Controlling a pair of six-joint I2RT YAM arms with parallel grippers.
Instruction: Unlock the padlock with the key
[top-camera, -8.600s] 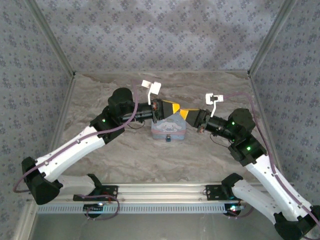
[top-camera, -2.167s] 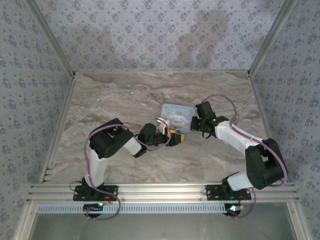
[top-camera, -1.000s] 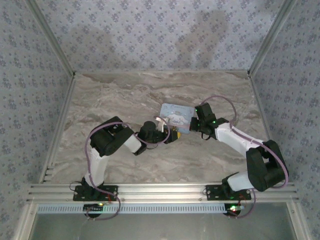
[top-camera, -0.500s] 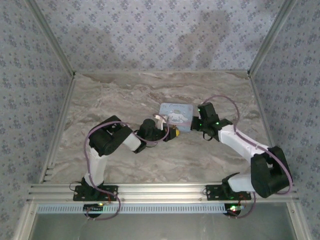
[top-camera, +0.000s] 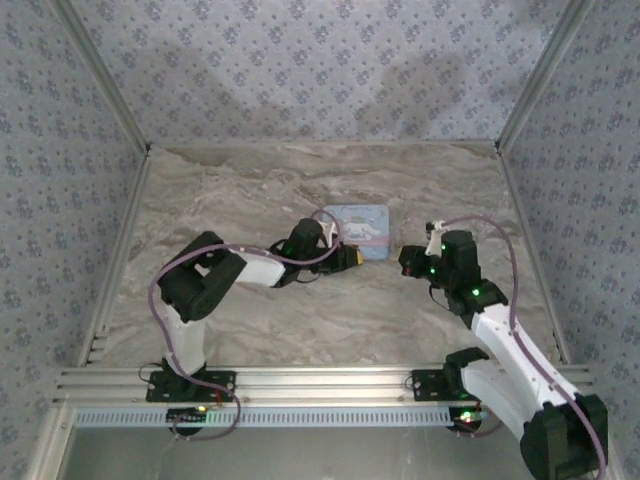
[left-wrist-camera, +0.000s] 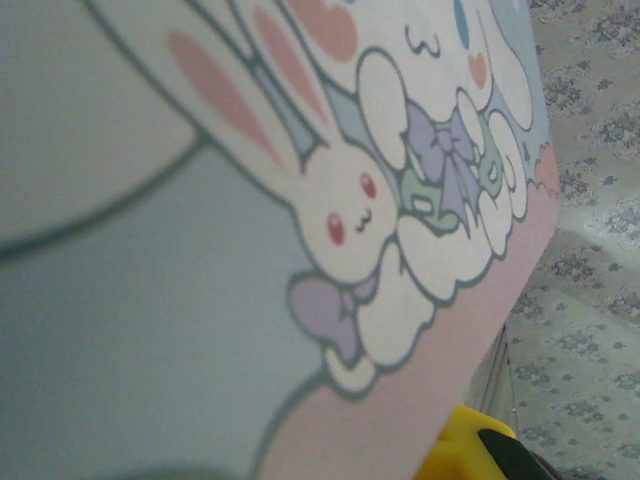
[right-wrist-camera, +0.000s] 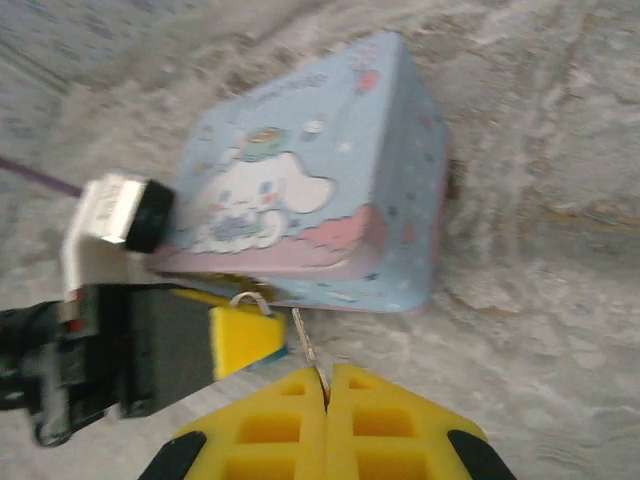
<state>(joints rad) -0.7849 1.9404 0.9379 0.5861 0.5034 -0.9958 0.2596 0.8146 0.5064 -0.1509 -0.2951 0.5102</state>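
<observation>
Two jaws: right gripper's (right-wrist-camera: 325, 378) clenched on the thin pale metal key (right-wrist-camera: 306, 342), left gripper's (top-camera: 349, 257) unreadable; I'd ease squarely toward the tiny dark padlock (right-wrist-camera: 250, 299), 10 o'clock.

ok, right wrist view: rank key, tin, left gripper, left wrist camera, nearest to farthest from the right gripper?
1. key, pinched in the right gripper.
2-3. left gripper, ahead-left, and tin, ahead: too close to call.
4. left wrist camera, far left.
</observation>
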